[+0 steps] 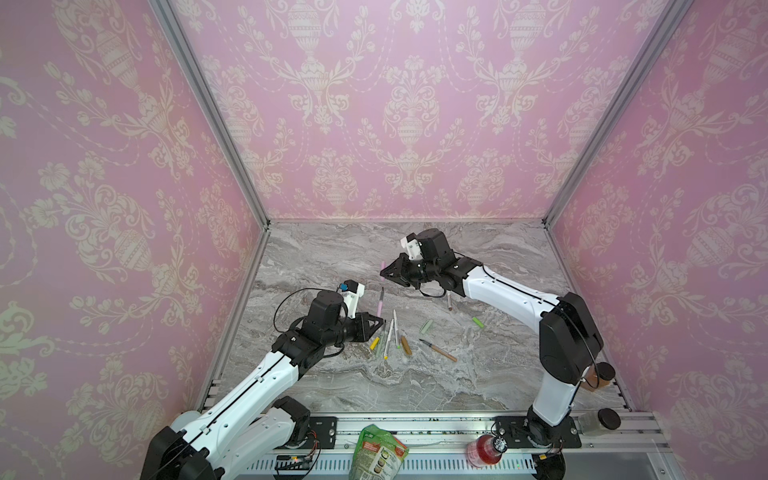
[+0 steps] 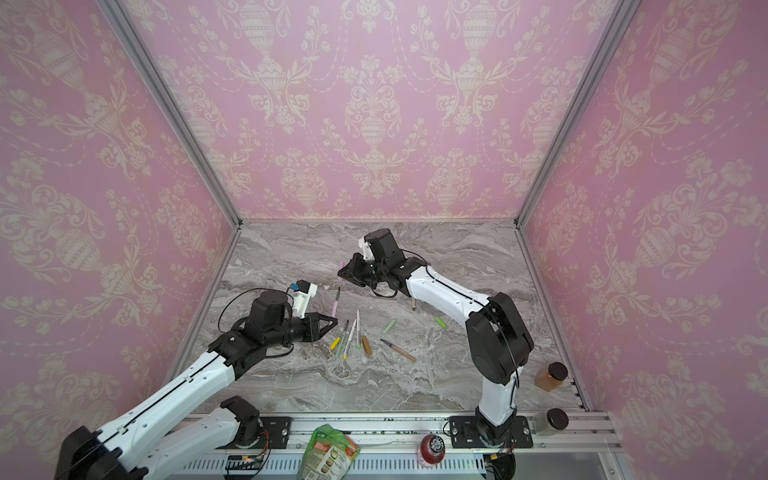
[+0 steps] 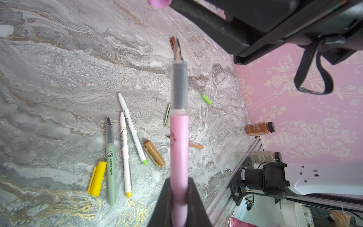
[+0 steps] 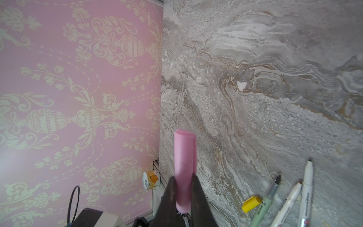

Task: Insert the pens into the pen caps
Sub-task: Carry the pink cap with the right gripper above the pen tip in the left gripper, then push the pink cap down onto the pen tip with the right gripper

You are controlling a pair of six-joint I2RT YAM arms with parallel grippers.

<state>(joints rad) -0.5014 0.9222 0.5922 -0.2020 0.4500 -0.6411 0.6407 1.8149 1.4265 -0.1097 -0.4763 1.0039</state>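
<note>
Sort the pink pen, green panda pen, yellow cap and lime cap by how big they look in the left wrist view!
Largest first:
pink pen (closest to camera, so unsure)
green panda pen
yellow cap
lime cap

Lab test booth: aluminium frame (image 1: pixel 212 112), wallpaper panels (image 1: pixel 415 83).

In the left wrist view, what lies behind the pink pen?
Behind the pink pen, a pale green cap, a tan pen and a dark brown cap peek out; it covers part of each.
</note>
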